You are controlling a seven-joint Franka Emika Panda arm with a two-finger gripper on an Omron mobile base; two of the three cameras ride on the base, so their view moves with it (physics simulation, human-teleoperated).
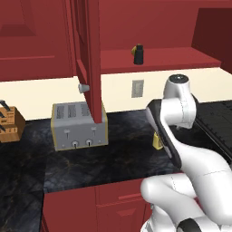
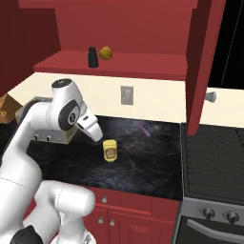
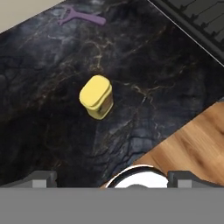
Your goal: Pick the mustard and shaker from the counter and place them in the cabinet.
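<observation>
Hovering above the black marbled stone tabletop [image 2: 152, 157], the two-finger claw [image 3: 112, 177] stood wide and held nothing. The small squat yellow mustard bottle [image 3: 96, 96] stood upright below it and a little ahead, in line between the finger tips, its long axis vertical. The tiny dark grey shaker [image 2: 93, 57] already stood on the shelf of the dark red wall cabinet [image 2: 143, 64], just beside a rounded orange-yellow lump [image 2: 106, 53]. The mustard probably came next.
</observation>
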